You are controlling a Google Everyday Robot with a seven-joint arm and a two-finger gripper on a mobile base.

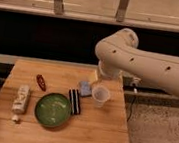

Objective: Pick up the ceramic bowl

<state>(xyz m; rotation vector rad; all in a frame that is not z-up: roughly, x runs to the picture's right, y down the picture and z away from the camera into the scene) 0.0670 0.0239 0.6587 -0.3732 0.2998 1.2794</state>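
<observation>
The ceramic bowl (53, 109) is a wide, shallow green dish with pale flecks inside. It sits on the wooden table (93, 137), front and left of centre. My white arm (145, 61) reaches in from the right. The gripper (98, 80) hangs below the arm's bend over the back right of the table, just above the translucent white cup (100, 96). It is to the right of the bowl and farther back, well apart from it. Most of the gripper is hidden behind the arm.
A blue object (84, 88) and a black striped packet (73, 101) lie between bowl and cup. A red-brown item (41, 82) lies back left. A white bottle (21, 99) lies at the left edge. A cable (133, 95) hangs at the table's right edge.
</observation>
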